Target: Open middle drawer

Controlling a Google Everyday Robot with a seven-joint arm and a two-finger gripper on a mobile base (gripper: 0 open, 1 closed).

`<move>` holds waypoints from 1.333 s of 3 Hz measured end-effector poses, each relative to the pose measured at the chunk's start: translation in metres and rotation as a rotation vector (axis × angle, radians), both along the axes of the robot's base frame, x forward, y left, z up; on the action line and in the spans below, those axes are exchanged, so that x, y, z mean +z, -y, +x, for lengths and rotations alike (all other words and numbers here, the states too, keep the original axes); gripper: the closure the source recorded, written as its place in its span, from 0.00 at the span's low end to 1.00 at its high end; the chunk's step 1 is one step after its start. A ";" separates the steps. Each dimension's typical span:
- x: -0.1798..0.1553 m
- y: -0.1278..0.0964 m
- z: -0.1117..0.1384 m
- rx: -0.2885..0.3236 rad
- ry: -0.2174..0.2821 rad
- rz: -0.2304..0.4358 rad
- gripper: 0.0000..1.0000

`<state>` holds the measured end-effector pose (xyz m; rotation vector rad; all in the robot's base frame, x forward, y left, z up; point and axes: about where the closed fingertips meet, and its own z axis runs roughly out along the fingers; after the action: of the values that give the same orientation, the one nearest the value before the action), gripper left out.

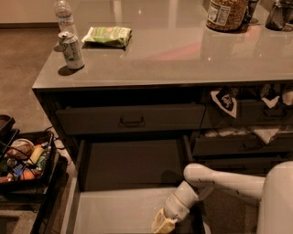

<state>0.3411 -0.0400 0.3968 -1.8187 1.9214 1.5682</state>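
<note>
My gripper [163,223] is nearest, at the bottom edge of the view, pointing down into the right part of the middle drawer [114,212]. I cannot tell whether it is open or closed. The drawer is pulled far out toward me, with its plain grey inside in view and its front edge cut off by the bottom of the view. My white arm [219,180] reaches in from the right, over the drawer's right side. On the floor to the left sits a dark bin [51,153] of mixed small things. Above the open drawer, the upper drawer [91,119] is shut, its loop handle [132,121] at the centre. Over that lies the grey counter [183,55]. At its left end a can [72,49] stands near the front edge. A water bottle [64,16] stands just behind the can, and a green packet [108,35] lies to the right of both. A jar [224,13] stands far back on the right.
</note>
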 end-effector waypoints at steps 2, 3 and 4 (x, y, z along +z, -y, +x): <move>0.000 -0.003 -0.013 -0.045 0.012 -0.006 1.00; 0.012 -0.010 0.024 -0.034 0.096 0.010 1.00; 0.054 -0.011 0.072 -0.023 0.248 0.029 1.00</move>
<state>0.4135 -0.0286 0.4510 -1.8708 1.7920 1.2866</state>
